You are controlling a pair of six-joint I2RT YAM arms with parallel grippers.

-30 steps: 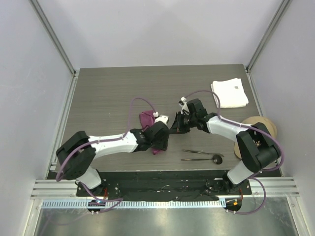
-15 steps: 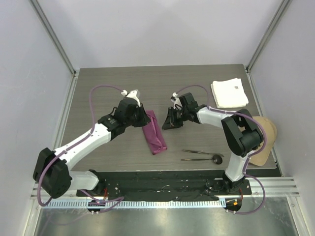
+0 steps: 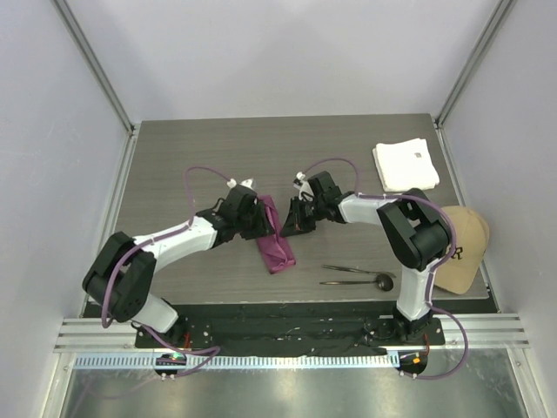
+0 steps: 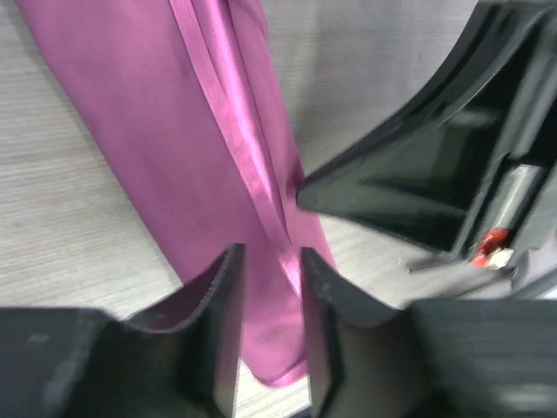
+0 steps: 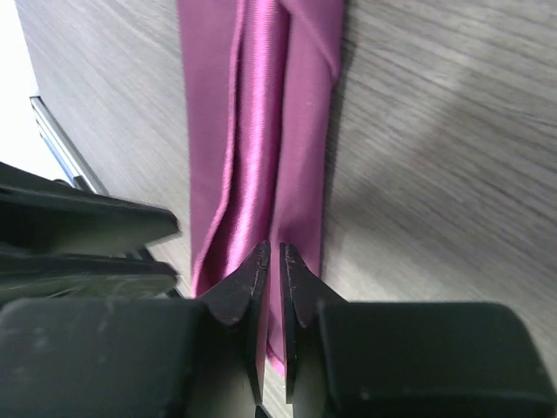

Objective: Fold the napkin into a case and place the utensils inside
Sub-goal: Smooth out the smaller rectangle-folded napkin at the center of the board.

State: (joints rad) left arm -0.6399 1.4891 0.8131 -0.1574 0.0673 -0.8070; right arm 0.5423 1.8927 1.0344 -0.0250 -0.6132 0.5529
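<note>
- While folded into a narrow strip, napkin (image 3: 277,244) lies centrally, utensils (image 3: 357,275) at its 4 o'clock.
- left gripper (image 4: 268,257), 9 o'clock, jaws slightly apart, straddles seam, likely steadying it.
- right gripper (image 5: 271,252), 3 o'clock, jaws nearly together over fold; pinch unconfirmed.

Colour check
Magenta-purple cloth napkin (image 3: 274,237), glossy hem stripe; grey wood-grain tabletop (image 3: 191,165); white folded cloth (image 3: 406,165); tan fabric cap (image 3: 464,252).

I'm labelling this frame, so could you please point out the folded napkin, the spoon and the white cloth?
folded napkin (image 3: 278,252), top external view, lower half of the purple strip.
spoon (image 3: 383,280), top external view, its round black head.
white cloth (image 3: 406,165), top external view, its centre.
</note>
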